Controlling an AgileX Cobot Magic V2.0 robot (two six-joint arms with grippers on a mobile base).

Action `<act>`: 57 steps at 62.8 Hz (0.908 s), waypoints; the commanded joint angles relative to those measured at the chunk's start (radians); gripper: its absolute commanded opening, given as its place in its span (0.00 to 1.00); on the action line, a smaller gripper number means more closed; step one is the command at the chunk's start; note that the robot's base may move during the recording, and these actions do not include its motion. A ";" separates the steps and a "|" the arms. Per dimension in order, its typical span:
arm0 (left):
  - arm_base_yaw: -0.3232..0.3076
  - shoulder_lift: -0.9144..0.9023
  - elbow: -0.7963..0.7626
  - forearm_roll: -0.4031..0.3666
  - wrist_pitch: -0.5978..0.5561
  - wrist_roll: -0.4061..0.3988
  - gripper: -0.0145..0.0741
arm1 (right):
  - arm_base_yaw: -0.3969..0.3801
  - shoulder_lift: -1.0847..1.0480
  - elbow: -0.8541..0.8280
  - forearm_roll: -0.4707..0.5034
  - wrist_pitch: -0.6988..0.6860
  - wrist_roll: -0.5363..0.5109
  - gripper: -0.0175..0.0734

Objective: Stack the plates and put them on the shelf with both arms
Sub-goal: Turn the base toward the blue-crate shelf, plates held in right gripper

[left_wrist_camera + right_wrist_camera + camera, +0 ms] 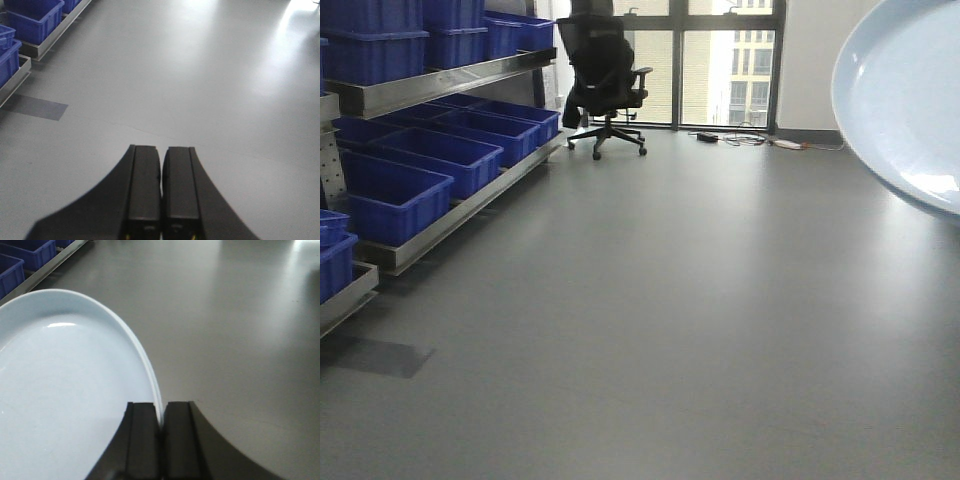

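Grey floor [670,330] beside a shelf rack [440,230] of blue bins [395,195]: plate in transit.
The right gripper [161,412] is clamped on the rim of the pale plate [65,385], holding it tilted in the air, well apart from the rack, presumably for carrying. The left gripper [161,155] is closed on nothing, so it gives no support.

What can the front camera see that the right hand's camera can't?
Only the front view shows the black office chair and the windows. Only the right wrist view shows the right gripper, its jaws shut on the plate rim. Both show that pale plate, blue bins and the grey floor.
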 commanded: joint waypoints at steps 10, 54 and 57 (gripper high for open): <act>-0.001 0.000 -0.028 -0.004 -0.083 -0.009 0.27 | -0.004 -0.003 -0.033 -0.004 -0.107 -0.005 0.25; -0.001 0.000 -0.028 -0.004 -0.083 -0.009 0.27 | -0.004 -0.003 -0.033 -0.004 -0.107 -0.005 0.25; -0.001 0.000 -0.028 -0.004 -0.083 -0.009 0.27 | -0.004 -0.003 -0.033 -0.004 -0.107 -0.005 0.25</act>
